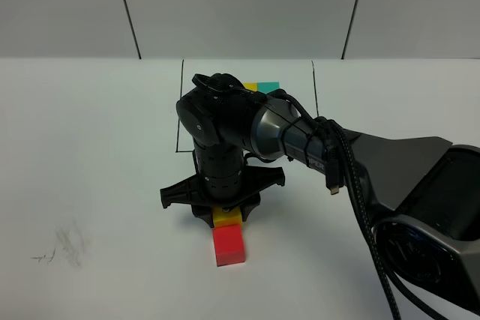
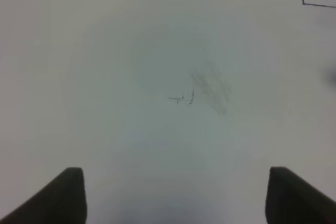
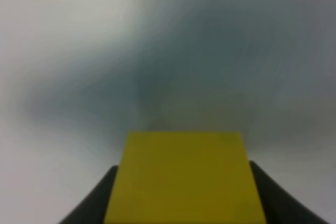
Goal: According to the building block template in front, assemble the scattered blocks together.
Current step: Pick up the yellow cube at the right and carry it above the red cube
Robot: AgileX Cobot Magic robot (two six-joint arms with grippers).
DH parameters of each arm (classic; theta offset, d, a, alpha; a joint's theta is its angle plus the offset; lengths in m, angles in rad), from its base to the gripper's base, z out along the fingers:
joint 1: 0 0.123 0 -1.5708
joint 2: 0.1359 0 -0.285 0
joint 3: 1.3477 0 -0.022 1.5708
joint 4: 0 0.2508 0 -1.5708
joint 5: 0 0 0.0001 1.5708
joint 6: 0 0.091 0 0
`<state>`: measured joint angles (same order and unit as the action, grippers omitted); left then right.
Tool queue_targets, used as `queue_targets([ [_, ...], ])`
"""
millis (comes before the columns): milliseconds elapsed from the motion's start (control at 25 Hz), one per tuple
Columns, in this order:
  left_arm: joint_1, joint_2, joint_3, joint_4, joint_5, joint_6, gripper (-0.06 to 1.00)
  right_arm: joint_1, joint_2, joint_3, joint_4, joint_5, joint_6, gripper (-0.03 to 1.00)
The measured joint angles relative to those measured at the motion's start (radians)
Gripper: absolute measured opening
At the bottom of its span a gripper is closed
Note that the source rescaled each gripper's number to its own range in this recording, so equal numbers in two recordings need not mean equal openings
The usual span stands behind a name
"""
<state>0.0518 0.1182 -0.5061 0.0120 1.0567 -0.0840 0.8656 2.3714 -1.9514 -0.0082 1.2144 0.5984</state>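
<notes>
While the right gripper (image 1: 227, 213) clamped the matte yellow cube (image 3: 184, 177) between its dark fingers, that square-faced block sat just behind the red cube (image 1: 229, 245) on the smooth white table (image 1: 97, 148). The building block template (image 1: 268, 86) lay beyond, half hidden by the arm, inside a thin black outline (image 1: 182, 103). The left gripper (image 2: 176, 174) hung with jaws wide over a faint scuff (image 2: 210, 87).

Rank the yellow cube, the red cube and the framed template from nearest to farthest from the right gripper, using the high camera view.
1. The yellow cube: between the right gripper fingers.
2. The red cube: beside the yellow one, toward the camera.
3. The template: at the back of the table, inside the black outline, partly hidden behind the arm.
</notes>
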Motion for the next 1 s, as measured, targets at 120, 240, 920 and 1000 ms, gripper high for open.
queue_targets([
  [120, 0.000, 0.000, 0.000, 0.000, 0.000, 0.000, 1.00, 0.000, 0.002, 0.000, 0.008, 0.000, 0.000, 0.50],
  [240, 0.000, 0.000, 0.000, 0.000, 0.000, 0.000, 1.00, 0.000, 0.012, 0.000, 0.008, 0.000, 0.000, 0.50],
  [920, 0.000, 0.000, 0.000, 0.000, 0.000, 0.000, 1.00, 0.000, 0.030, 0.000, 0.026, 0.000, -0.003, 0.50],
  [1000, 0.000, 0.000, 0.000, 0.000, 0.000, 0.000, 1.00, 0.000, 0.030, 0.000, 0.026, 0.000, -0.003, 0.50],
])
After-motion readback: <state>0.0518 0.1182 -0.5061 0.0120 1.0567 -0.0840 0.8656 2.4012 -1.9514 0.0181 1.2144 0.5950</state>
